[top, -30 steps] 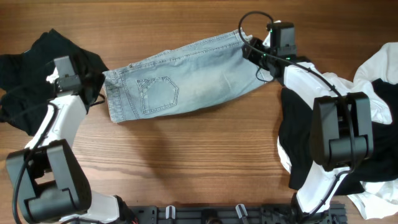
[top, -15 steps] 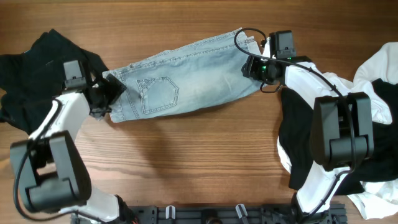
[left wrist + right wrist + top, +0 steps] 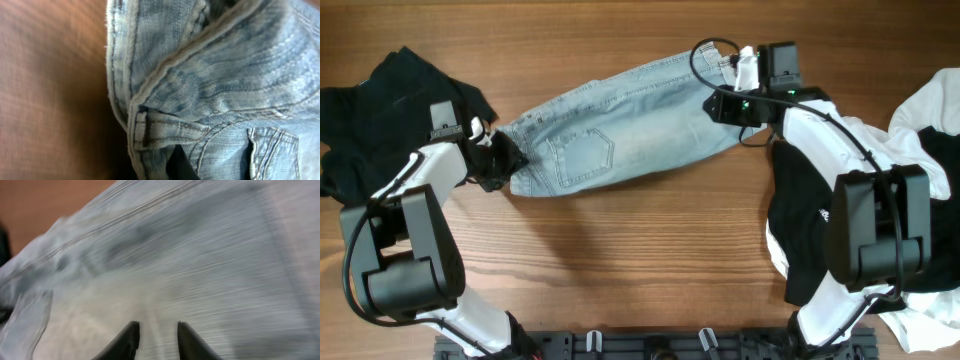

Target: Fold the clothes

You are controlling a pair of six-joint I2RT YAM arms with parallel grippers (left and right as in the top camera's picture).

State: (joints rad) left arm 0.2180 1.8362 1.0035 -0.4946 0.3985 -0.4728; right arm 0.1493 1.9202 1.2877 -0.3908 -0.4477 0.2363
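Note:
Light blue denim jeans [image 3: 620, 135] lie slanted across the middle of the wooden table, back pocket up. My left gripper [image 3: 503, 160] is at their waistband end on the left. In the left wrist view the waistband and a belt loop [image 3: 165, 127] fill the frame, and a dark finger [image 3: 175, 167] is tucked into the denim, shut on it. My right gripper [image 3: 720, 104] is over the far right end of the jeans. In the right wrist view its two fingers [image 3: 157, 332] stand slightly apart just over blurred denim [image 3: 200, 255], holding nothing.
A crumpled black garment [image 3: 370, 100] lies at the far left by the left arm. A pile of black and white clothes [image 3: 920, 150] fills the right side under the right arm. Bare wood [image 3: 640, 260] lies in front of the jeans.
My left gripper moved right from beside the black garment onto the waistband and closed on it. The waistband end shifted slightly right. My right gripper slid a little toward the near side over the denim.

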